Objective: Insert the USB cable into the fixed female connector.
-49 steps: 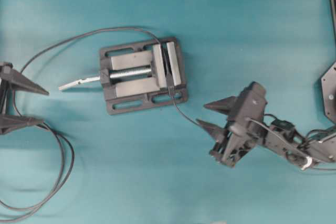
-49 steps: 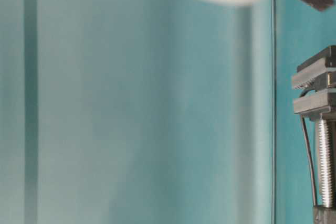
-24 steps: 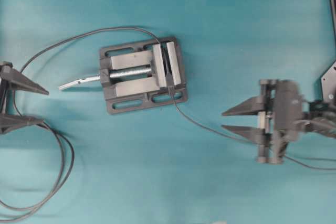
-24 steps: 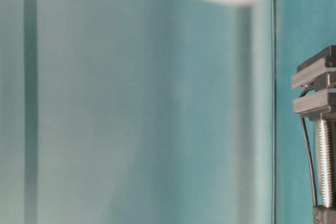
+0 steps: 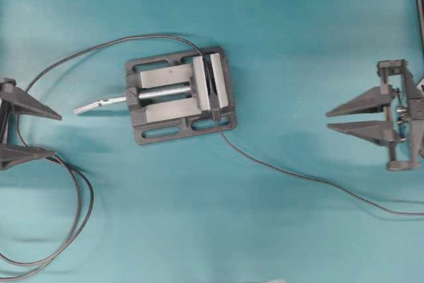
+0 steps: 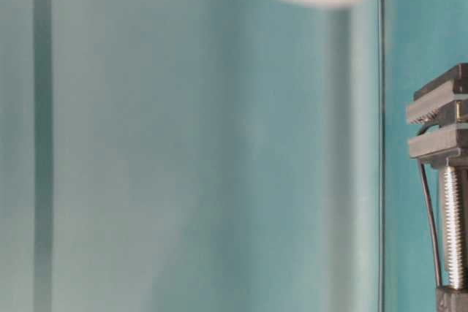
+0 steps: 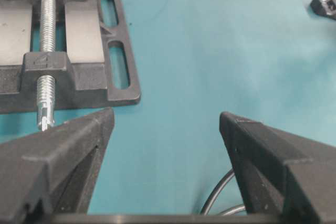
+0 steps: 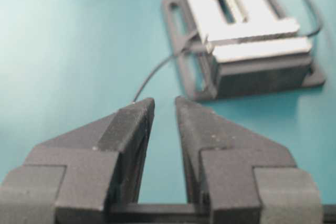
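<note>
Dark grey metal vise (image 5: 179, 95) sitting mid teal surface (image 5: 298, 44) | left end effector (image 5: 58, 136) gaping wide, empty | right end effector (image 5: 328, 121) showing narrow gap, gripping nothing | thin black cord (image 5: 291, 173) trailing rightward from vise

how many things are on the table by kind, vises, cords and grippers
vise: 1
black cords: 2 - thin cord running right from the vise, longer cord looping at left
grippers: 2 - left gripper, right gripper, both empty
total: 5
</note>
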Motion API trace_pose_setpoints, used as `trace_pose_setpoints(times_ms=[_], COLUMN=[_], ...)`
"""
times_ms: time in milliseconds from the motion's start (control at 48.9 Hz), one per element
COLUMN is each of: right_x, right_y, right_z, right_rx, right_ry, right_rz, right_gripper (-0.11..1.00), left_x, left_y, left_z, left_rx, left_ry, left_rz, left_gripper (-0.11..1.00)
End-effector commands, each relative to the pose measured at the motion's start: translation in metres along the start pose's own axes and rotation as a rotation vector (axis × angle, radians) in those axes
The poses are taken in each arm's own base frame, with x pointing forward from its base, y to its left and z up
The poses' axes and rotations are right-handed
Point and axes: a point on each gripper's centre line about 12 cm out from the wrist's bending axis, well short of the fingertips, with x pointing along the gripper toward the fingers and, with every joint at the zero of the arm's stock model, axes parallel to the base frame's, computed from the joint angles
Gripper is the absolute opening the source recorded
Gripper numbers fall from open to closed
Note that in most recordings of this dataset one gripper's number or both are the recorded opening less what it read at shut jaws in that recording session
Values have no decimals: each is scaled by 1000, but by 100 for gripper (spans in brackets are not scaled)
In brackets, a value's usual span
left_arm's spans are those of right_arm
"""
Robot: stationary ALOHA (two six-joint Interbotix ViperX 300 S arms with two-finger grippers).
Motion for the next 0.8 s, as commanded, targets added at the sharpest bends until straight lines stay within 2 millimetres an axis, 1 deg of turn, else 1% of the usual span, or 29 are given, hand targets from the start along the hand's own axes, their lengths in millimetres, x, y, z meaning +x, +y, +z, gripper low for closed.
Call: trace_pose_setpoints(times_ms=[0, 102, 225, 286, 470, 613, 777], right_x=[-9, -17, -21, -22, -22, -24, -25], right_y=[-5, -12, -19, -22, -23, -34, -38], right_z=[-2, -11, -18, -19, -18, -22, -26], right_rx=[-2, -35, -97, -124, -154, -135, -86], right_ry=[-17, -28, -38, -42, -48, -61, -55], right_rz=[16, -2, -41, -61, -64, -140, -161], right_gripper=[28, 26, 25, 25, 26, 26, 26], left_x=[1, 1, 1, 1, 1, 1, 1], left_y=[-1, -1, -1, -1, -1, -1, -1], left_z=[5, 5, 5, 5, 5, 5, 5], left_rx=[-9, -9, -9, -8, -9, -8, -9], left_ry=[-12, -14, -12, -12, -12, -14, -14], left_rz=[-2, -2, -2, -2, -2, -2, -2], left_gripper=[95, 95, 95, 95, 95, 95, 95])
